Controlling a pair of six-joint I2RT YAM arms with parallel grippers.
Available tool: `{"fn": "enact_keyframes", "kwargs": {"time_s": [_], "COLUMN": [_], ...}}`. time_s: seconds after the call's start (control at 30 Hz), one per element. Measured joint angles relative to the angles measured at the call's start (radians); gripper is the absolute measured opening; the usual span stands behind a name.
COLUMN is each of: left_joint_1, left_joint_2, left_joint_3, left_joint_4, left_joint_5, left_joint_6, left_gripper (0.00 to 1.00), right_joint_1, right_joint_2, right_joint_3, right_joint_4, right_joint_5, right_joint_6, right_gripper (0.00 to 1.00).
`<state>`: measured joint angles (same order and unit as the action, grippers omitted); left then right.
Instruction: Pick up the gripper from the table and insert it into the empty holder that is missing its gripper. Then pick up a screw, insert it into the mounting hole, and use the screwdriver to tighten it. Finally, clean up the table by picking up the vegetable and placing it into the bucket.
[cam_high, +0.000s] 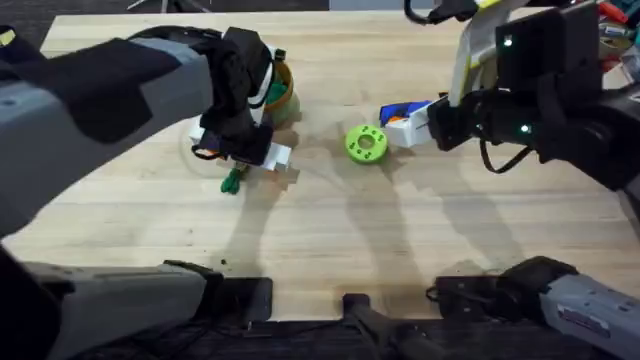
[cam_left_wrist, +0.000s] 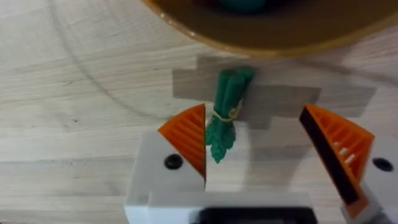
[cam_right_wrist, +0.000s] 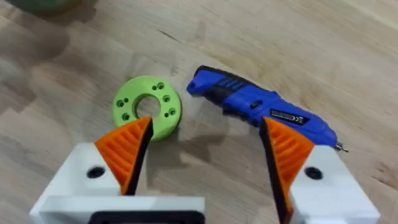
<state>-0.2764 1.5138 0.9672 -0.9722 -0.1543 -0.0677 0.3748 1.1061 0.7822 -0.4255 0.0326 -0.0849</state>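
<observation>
Overhead, the vegetable (cam_high: 233, 181) is seen on the table just below the left gripper (cam_high: 247, 160), beside the bucket (cam_high: 283, 92).

In the left wrist view it lies between spread fingers (cam_left_wrist: 188, 134), long axis pointing at the bucket rim (cam_left_wrist: 273, 38).

In the right wrist view, the right gripper (cam_right_wrist: 205, 155) is held released over the green disc (cam_right_wrist: 147, 114) and blue screwdriver (cam_right_wrist: 264, 106).

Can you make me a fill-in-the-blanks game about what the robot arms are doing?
1. The left gripper hangs open over the ____.
2. The vegetable lies on the table, right beside the ____.
3. The screwdriver is colored ____.
4. The disc with holes is colored ____.

Missing words: vegetable; bucket; blue; green
</observation>
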Motion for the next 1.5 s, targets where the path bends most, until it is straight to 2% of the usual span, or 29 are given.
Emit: {"fn": "enact_keyframes", "kwargs": {"time_s": [0.33,0.37,0.43,0.57,0.6,0.77,0.87,0.93,1.27,1.4,1.5], "left_joint_1": [0.000,0.000,0.000,0.000,0.000,0.000,0.000,0.000,0.000,0.000,0.000], "left_joint_2": [0.071,0.071,0.071,0.071,0.071,0.071,0.072,0.077,0.022,-0.028,-0.054], "left_joint_3": [-0.020,-0.020,-0.020,-0.020,-0.020,-0.019,0.004,0.050,0.304,0.386,0.420], "left_joint_4": [0.057,0.059,0.064,0.063,0.062,0.052,-0.012,-0.098,-0.311,-0.300,-0.212], "left_joint_5": [-0.001,-0.001,-0.004,-0.013,-0.014,-0.015,-0.011,0.002,0.114,0.125,0.128], "left_joint_6": [-0.001,-0.003,-0.005,-0.002,-0.001,-0.001,0.000,0.000,0.001,0.002,0.001], "left_gripper": [0.914,0.854,0.674,0.106,0.036,0.029,0.028,0.028,0.028,0.028,0.028], "right_joint_1": [0.000,0.000,0.000,0.000,0.000,0.000,0.000,0.000,0.000,0.000,0.000], "right_joint_2": [0.000,0.000,0.000,0.000,0.000,0.000,0.000,0.000,0.000,0.000,0.000], "right_joint_3": [0.000,0.000,0.000,0.000,0.000,0.000,0.000,0.000,0.000,0.000,0.000], "right_joint_4": [0.000,0.000,0.000,0.000,0.000,0.000,0.000,0.000,0.000,0.000,0.000], "right_joint_5": [0.000,0.000,0.000,0.000,0.000,0.000,0.000,0.000,0.000,0.000,0.000], "right_joint_6": [0.000,0.000,0.000,0.000,0.000,0.000,0.000,0.000,0.000,0.000,0.000], "right_gripper": [0.987,0.987,0.987,0.987,0.987,0.987,0.987,0.987,0.987,0.987,0.987]}}
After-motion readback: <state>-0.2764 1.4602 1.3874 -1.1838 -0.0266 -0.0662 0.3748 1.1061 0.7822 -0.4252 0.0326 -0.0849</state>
